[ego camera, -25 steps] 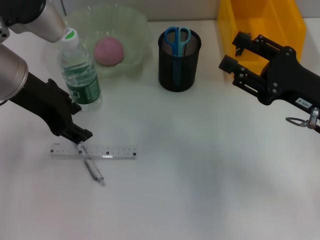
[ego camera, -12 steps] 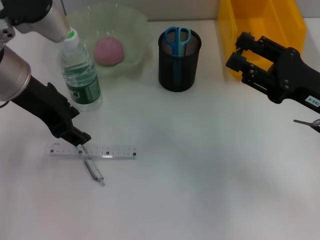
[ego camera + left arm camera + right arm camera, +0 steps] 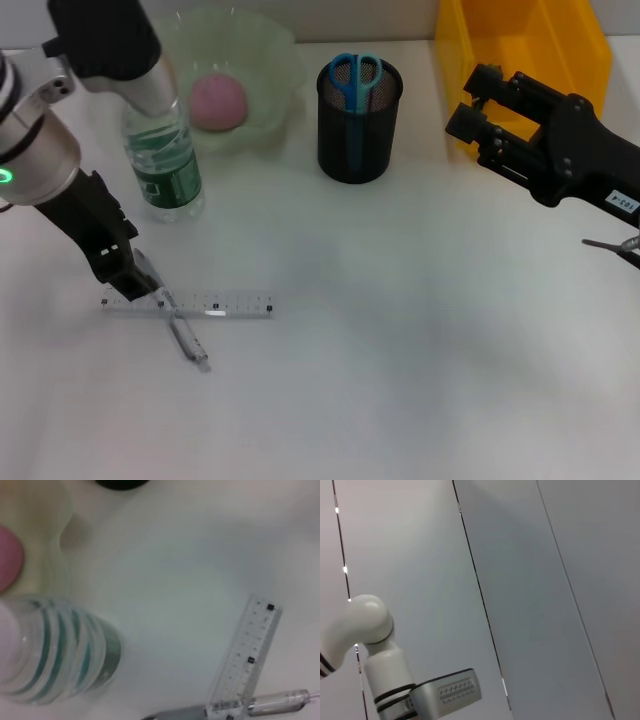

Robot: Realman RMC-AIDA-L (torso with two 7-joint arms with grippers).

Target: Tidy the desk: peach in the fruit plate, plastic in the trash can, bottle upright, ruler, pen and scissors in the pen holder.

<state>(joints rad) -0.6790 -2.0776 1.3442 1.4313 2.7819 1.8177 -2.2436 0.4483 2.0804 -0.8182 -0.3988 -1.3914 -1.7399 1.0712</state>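
The left hand point(image 3: 140, 287) sits low over the ruler point(image 3: 188, 304) and pen point(image 3: 185, 336) crossed on the counter point(image 3: 400, 340), its opening unclear; the right hand point(image 3: 478, 105) hangs open beside the yellow bin point(image 3: 520, 45).

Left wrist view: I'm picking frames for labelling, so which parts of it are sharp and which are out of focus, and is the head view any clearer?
Left wrist view: the bottle up close is badly blurred, the peach soft too; the ruler marks stay readable where it crosses the pen. Head view: everything is evenly lit and sharper, with soft shadows only, and shows the left gripper by the ruler's end.
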